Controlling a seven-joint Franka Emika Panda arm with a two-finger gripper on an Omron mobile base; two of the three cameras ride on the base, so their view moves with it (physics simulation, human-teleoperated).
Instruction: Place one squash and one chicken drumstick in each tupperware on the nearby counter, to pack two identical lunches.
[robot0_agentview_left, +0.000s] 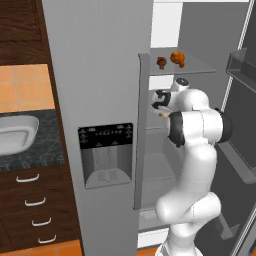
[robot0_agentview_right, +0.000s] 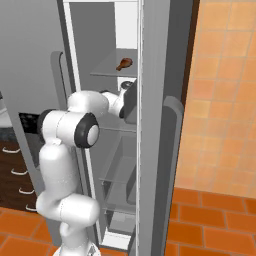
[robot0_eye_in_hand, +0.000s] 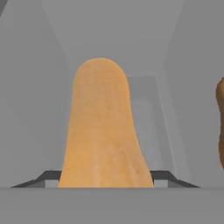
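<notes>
- The gripper is reached into the open fridge, at a shelf below the one carrying two chicken drumsticks.
- In the hand view a squash stands right in front of the gripper, its tan-orange body rising between the two dark fingertips.
- The jaws sit on either side of the squash's wide base; whether they already press on it I cannot tell.
- A darker brown thing lies just off to the right of the gripper in the hand view; too little shows to name it.
- Handling, as a judgement: the squash looks firm and smooth-skinned, fairly light, not fragile. Its rounded, tapering flanks could slide out of a shallow pinch.
- The best hold seems to be across the thicker lower part, well seated between the fingertips, not near the narrowing top.
- The tupperware waits on the tabletop, well off to the gripper's left past the closed fridge door.
</notes>
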